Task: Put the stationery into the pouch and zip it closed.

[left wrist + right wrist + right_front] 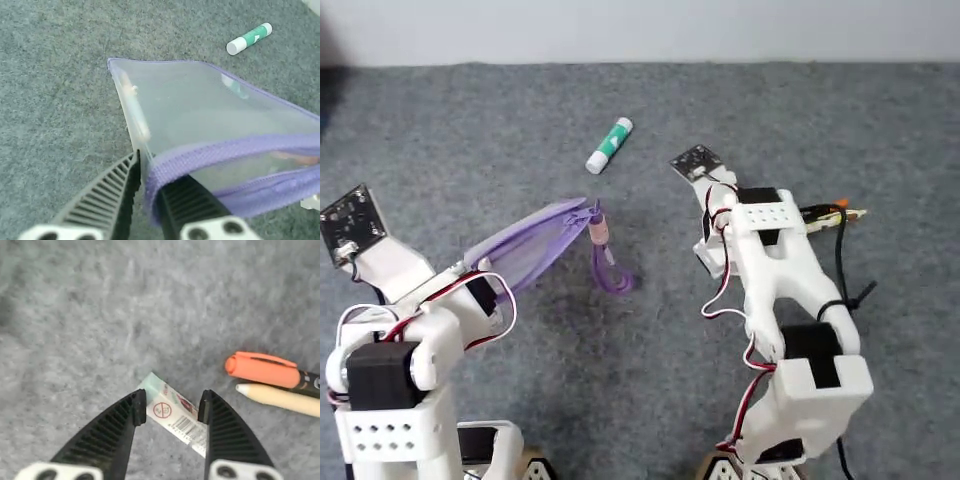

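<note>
We are clamping the pouch [530, 245] edge in the left gripper [147, 200], left of centre, high view. The right gripper [172, 407] is straddling the wrapped eraser [175, 417], jaws apart. We are planning a square pinch, avoiding the orange marker [262, 370].

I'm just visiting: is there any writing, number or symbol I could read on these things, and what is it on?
Small white wrapped block, between the fingers of the right gripper: a red circle-and-slash sign and a barcode; the fine print is too small to read.
Green-and-white glue stick: label too blurred to read.
Orange-capped black marker: a mark at the barrel's cut-off end, unreadable.
Clear purple-trimmed pouch: no text.
</note>
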Tool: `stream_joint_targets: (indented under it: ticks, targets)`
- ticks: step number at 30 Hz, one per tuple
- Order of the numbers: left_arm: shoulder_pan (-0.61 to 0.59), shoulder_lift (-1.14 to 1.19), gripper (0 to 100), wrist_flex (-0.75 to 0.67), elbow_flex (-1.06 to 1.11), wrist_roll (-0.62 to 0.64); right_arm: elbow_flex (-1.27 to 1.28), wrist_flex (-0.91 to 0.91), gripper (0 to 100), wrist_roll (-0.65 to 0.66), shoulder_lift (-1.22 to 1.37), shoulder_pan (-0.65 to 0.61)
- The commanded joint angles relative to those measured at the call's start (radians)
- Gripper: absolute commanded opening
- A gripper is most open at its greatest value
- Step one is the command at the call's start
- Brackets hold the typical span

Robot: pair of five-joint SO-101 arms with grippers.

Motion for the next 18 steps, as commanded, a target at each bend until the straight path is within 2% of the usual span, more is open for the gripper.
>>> stream_joint_targets:
  ticks: [1, 5, 10, 14, 18]
  targets:
    - [0.0, 0.006, 1, -0.018, -0.047, 0.008, -0.017, -0.015, 18.4, 0.012, 0.03, 0.004]
    - [-0.002, 0.006, 1, -0.017, -0.051, 0.008, -0.018, -0.016, 17.3, 0.012, 0.085, -0.004]
    - [-0.002, 0.006, 1, -0.017, -0.051, 0.008, -0.051, -0.008, 0.9, 0.011, 0.105, -0.013]
    - [-0.002, 0.005, 1, -0.017, -0.053, 0.008, -0.066, -0.001, 0.9, 0.011, 0.091, -0.013]
    - [-0.002, 0.0, 1, -0.017, -0.054, 0.008, -0.064, 0.081, 0.8, 0.005, 0.022, -0.018]
